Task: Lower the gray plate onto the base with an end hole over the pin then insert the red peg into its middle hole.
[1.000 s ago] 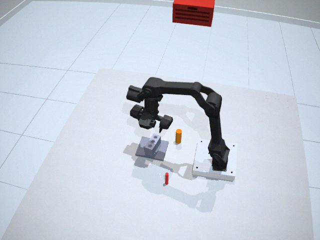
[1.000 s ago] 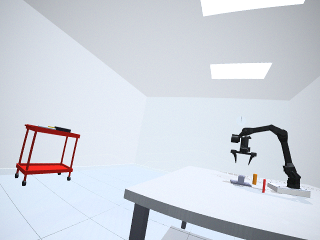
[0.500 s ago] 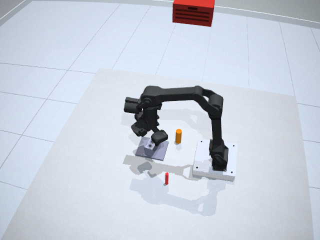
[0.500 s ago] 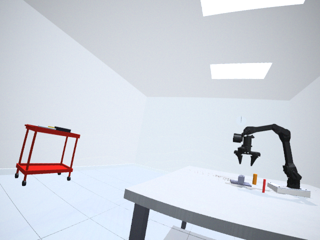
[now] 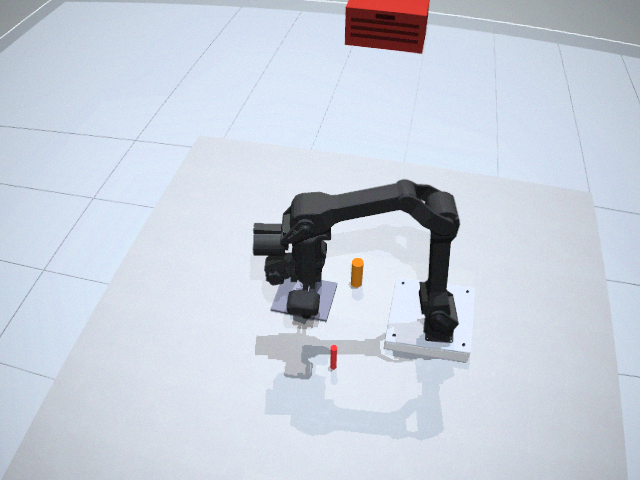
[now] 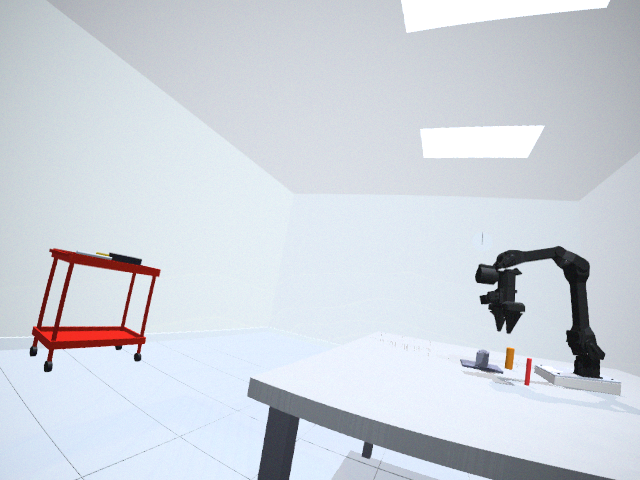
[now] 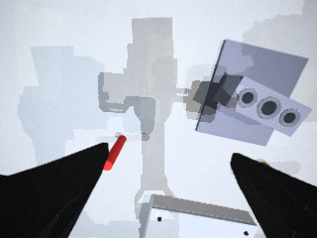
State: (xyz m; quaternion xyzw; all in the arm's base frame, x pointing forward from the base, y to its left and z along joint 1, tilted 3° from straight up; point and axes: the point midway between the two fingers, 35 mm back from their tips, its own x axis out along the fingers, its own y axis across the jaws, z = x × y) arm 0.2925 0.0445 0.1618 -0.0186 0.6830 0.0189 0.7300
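Observation:
The gray plate [image 6: 482, 358] [image 7: 258, 102] is a thick block with three holes in a row. It stands on the flat gray-purple base [image 5: 328, 299] [image 7: 277, 61]; in the top view the arm hides it. Its end holes look dark, and I cannot tell whether the pin is in one or whether the plate is fully seated. The red peg [image 5: 333, 357] [image 6: 527, 372] [image 7: 116, 153] stands upright on the table. My gripper [image 6: 504, 331] [image 7: 169, 153] is open and empty, high above the table. In the wrist view the peg shows beside the left fingertip, with the plate beyond the right one.
An orange cylinder [image 5: 356, 272] [image 6: 509, 358] stands upright between the base and the arm's white mounting block [image 5: 403, 315] [image 7: 198, 223]. A sliver of it shows beside the right finger in the wrist view. A red cart [image 6: 93, 338] stands away from the table.

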